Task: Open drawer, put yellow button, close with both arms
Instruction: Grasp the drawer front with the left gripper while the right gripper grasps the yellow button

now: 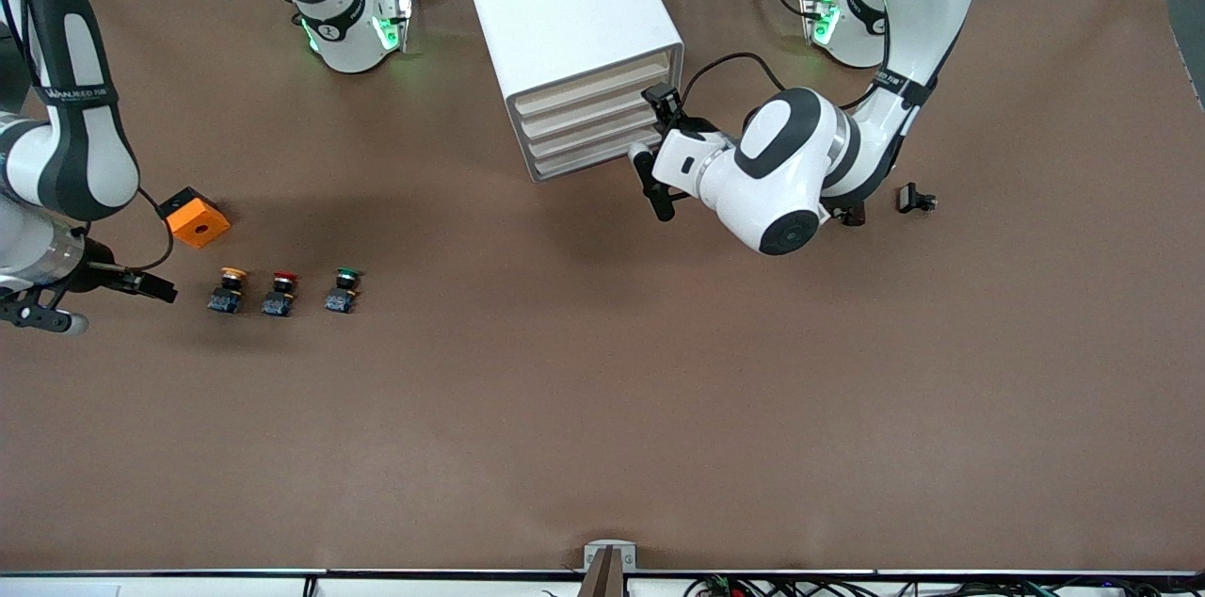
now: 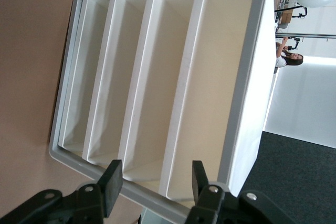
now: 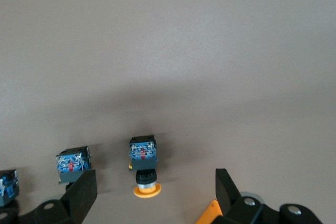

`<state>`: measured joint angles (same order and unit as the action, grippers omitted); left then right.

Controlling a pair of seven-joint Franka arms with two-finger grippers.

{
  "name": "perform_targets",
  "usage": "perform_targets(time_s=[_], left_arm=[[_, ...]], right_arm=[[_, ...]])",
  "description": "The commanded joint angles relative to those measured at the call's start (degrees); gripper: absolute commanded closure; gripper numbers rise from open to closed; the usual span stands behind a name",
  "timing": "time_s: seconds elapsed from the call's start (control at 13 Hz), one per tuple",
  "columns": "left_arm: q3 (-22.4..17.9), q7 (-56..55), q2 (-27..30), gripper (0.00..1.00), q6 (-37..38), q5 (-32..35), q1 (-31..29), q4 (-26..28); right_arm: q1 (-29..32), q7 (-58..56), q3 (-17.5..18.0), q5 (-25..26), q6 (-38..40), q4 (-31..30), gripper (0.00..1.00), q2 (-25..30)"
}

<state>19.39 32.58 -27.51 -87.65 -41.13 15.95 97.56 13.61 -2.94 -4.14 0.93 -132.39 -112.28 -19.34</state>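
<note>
The white cabinet stands at the robots' edge of the table, its four cream drawer fronts all pushed in. All four drawer fronts show in the left wrist view. My left gripper is open and empty just in front of the drawer fronts, apart from them. The yellow button stands at the right arm's end of the table, in a row with two others. My right gripper is open and empty, well above the table near the yellow button, which shows between its fingers in the right wrist view.
The red-capped button and the green-capped button stand in the same row. An orange block lies farther from the front camera than the yellow button. A small black part lies near the left arm's elbow.
</note>
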Motion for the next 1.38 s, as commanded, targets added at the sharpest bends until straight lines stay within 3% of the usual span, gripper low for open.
perform_targets(time_s=[0.0, 0.15, 0.61, 1.3], left_arm=[[-0.1, -0.4, -0.4, 0.39, -1.4, -1.1, 2.3, -0.4], [-0.1, -0.4, -0.7, 0.34, -2.1, -1.0, 3.9, -0.4], [-0.1, -0.5, -1.8, 0.34, -3.5, -0.8, 7.1, -0.1], [-0.1, -1.1, -2.6, 0.46, -5.4, -0.6, 10.2, 0.2]], right_arm=[[1.0, -0.1, 1.1, -2.1, -6.6, -5.2, 0.00, 0.2], [0.6, 0.0, 1.2, -2.6, -8.1, -6.5, 0.00, -0.5], [0.3, 0.0, 1.5, -2.9, -13.5, -6.5, 0.00, -5.5], [0.5, 0.2, 1.6, -4.1, -15.9, -6.7, 0.00, -9.7]])
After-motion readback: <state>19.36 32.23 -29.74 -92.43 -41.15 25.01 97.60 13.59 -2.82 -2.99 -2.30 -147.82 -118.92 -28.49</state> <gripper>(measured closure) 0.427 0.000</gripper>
